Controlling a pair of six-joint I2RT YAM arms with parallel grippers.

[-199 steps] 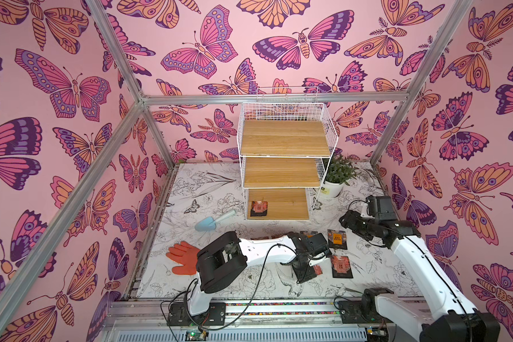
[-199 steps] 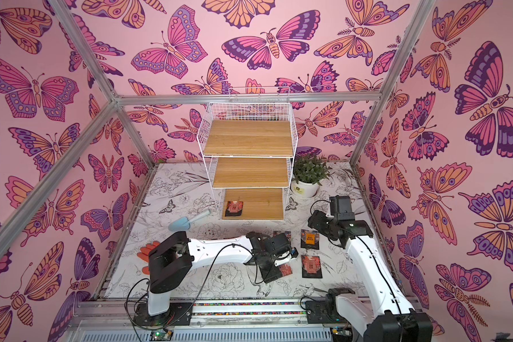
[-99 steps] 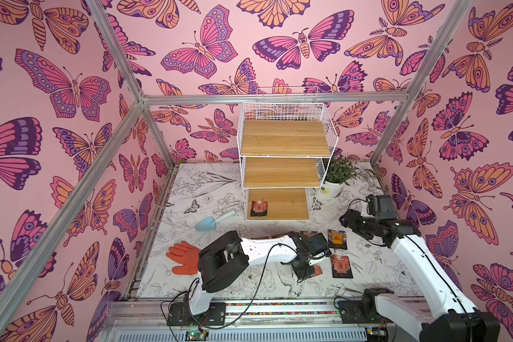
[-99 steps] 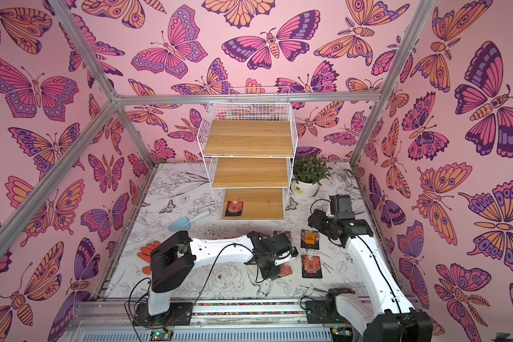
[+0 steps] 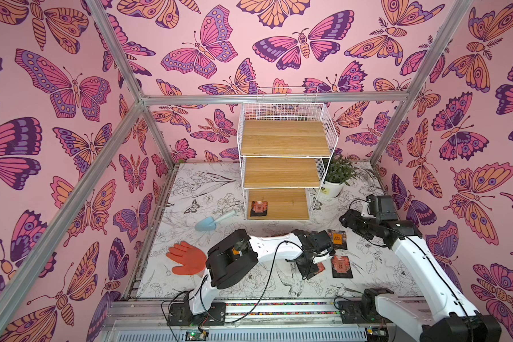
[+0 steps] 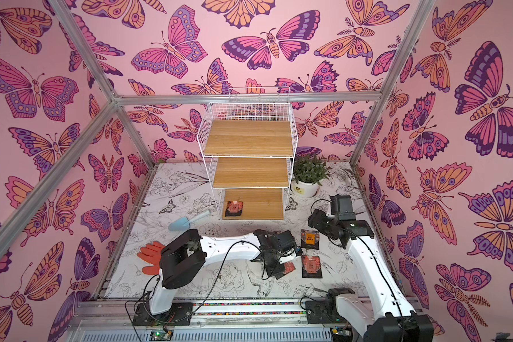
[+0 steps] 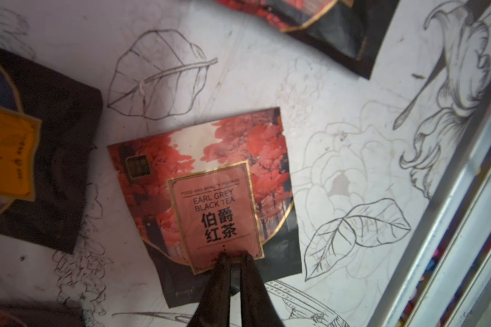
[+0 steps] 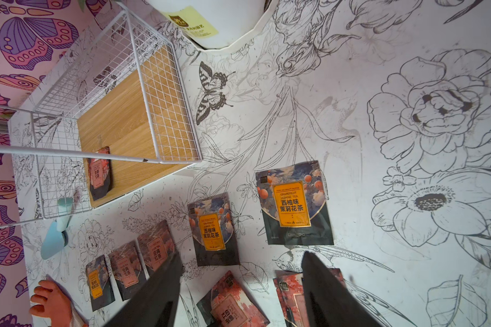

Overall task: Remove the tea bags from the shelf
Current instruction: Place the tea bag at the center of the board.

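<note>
Now, left pincer [image 7: 235,255] closed above tea bag [image 7: 210,184], right pincer [image 8: 241,254] spread wide.

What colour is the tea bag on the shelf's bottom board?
The tea bag is reddish-pink on black; right wrist view shows it best.

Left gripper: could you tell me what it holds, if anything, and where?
Cannot be told: its shut fingers sit at the label end of the red tea bag.

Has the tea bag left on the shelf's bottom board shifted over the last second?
No. The tea bag lies at the same front corner of the shelf, on its bottom board and just as near the front edge, in both top views.
</note>
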